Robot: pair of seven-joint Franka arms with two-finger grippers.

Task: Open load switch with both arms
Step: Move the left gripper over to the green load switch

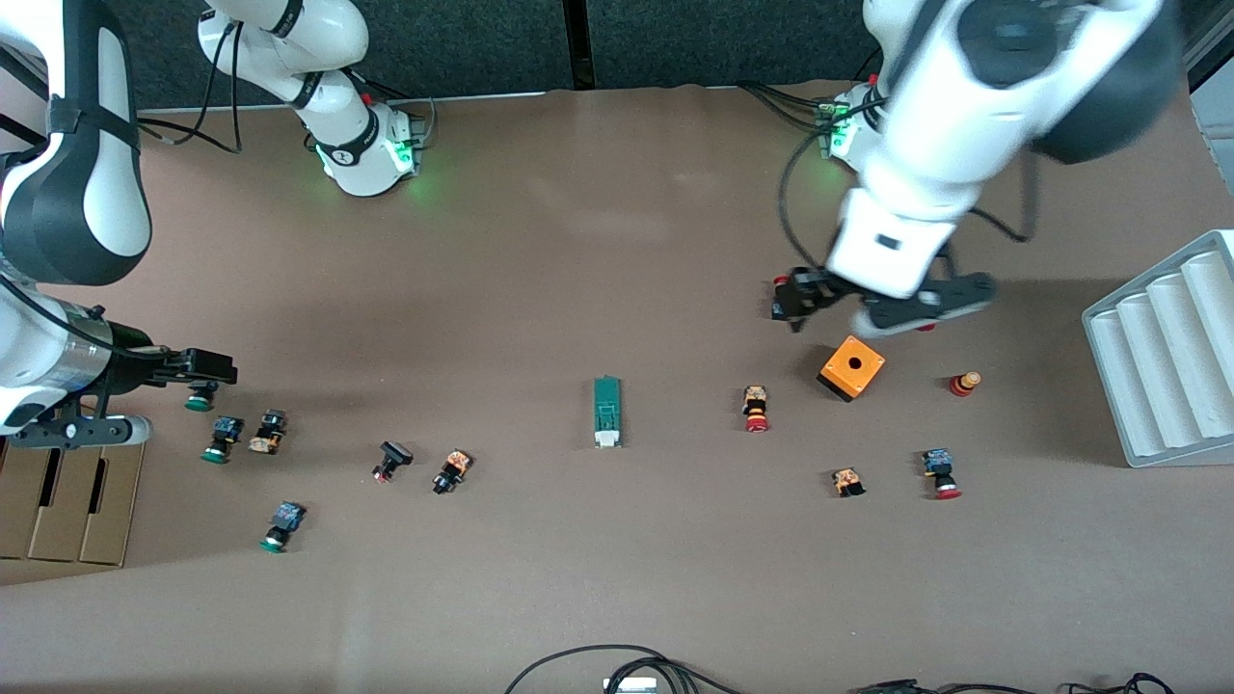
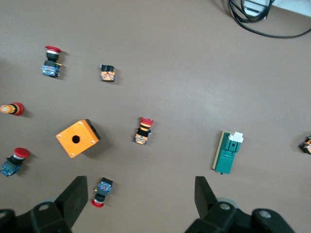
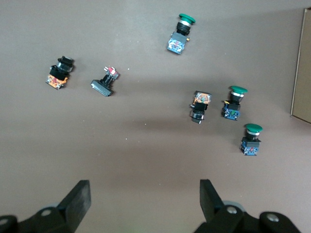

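Note:
The load switch [image 1: 606, 411] [image 2: 228, 153], a narrow dark green block with a white lever end, lies flat mid-table; nothing touches it. My left gripper [image 1: 925, 306] [image 2: 140, 191] hangs open and empty over the table beside the orange box [image 1: 851, 366] [image 2: 77, 138], toward the left arm's end, well apart from the switch. A red-capped button [image 2: 102, 191] lies just inside one of its fingers [image 2: 77, 194]. My right gripper [image 1: 217, 368] [image 3: 144, 194] is open and empty over bare table at the right arm's end, close to the green-capped buttons [image 1: 220, 439] [image 3: 232, 102].
Red-capped buttons [image 1: 756, 408] lie scattered round the orange box. Several buttons [image 1: 451, 470] lie between the switch and the right arm's end. A white ribbed rack [image 1: 1166, 357] and a cardboard tray [image 1: 67, 501] stand at the table's two ends. Cables [image 1: 617, 665] lie along the front edge.

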